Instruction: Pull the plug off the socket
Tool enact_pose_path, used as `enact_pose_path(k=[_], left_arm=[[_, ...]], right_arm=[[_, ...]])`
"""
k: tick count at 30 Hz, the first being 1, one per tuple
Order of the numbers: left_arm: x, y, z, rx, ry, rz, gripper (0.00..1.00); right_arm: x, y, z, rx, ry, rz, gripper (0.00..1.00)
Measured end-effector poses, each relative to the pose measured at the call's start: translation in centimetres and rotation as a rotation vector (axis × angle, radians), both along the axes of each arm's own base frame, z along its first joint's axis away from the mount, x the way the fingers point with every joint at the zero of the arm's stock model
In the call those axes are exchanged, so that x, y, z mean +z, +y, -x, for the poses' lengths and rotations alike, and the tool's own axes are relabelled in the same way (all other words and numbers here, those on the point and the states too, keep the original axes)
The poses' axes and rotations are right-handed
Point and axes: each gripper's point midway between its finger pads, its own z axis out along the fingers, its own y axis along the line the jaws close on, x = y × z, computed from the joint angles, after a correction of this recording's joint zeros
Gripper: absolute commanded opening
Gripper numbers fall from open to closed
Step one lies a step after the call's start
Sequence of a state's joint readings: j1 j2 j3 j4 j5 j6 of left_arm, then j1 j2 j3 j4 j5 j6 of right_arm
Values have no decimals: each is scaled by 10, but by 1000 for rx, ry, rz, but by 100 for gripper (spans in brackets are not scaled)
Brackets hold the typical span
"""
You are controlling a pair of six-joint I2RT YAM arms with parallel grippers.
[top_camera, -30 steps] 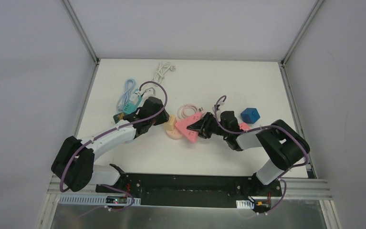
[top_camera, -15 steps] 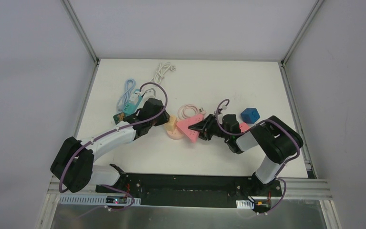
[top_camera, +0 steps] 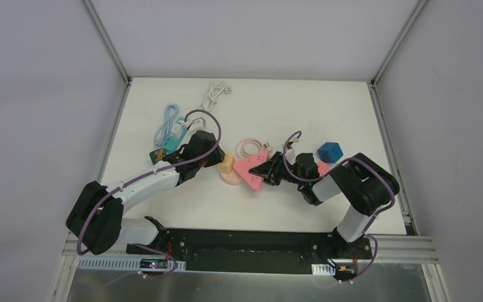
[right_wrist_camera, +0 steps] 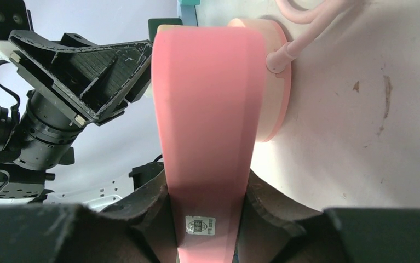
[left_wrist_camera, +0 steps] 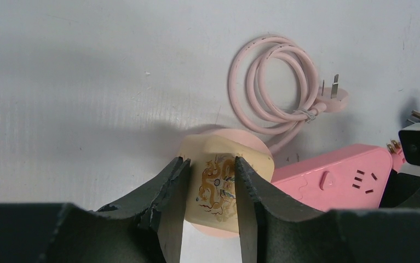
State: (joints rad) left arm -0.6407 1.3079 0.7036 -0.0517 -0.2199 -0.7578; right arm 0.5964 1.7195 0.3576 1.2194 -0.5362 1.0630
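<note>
Our right arm (top_camera: pixel 352 182) has tucked in, right pincer (right_wrist_camera: pixel 205 189) clamped on the pink strip (right_wrist_camera: pixel 205 109), while our left pincer (left_wrist_camera: pixel 210 164) clamps the cream plug (left_wrist_camera: pixel 218 192), still seated on the round socket (left_wrist_camera: pixel 246 137) on the tabletop (top_camera: pixel 327 113): braced, not yet pulled.

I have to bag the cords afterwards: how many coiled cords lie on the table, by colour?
Pink cord: 1
Light blue cord: 1
White cord: 1
Total: 3
</note>
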Motion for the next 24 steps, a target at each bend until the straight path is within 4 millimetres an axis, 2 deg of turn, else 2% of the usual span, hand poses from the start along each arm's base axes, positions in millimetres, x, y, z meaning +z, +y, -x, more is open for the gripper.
enact_pose_path(k=[9, 15, 19, 24], left_arm=[[0, -2, 2, -3, 3, 6, 34], [0, -8, 5, -18, 11, 21, 34], [0, -13, 9, -35, 18, 32, 34], [1, -13, 10, -37, 24, 31, 34]], right_arm=[[3, -3, -2, -23, 47, -39, 0], [42, -6, -23, -76, 47, -193, 0], [50, -4, -26, -75, 28, -218, 0], [57, -15, -30, -90, -8, -208, 0]])
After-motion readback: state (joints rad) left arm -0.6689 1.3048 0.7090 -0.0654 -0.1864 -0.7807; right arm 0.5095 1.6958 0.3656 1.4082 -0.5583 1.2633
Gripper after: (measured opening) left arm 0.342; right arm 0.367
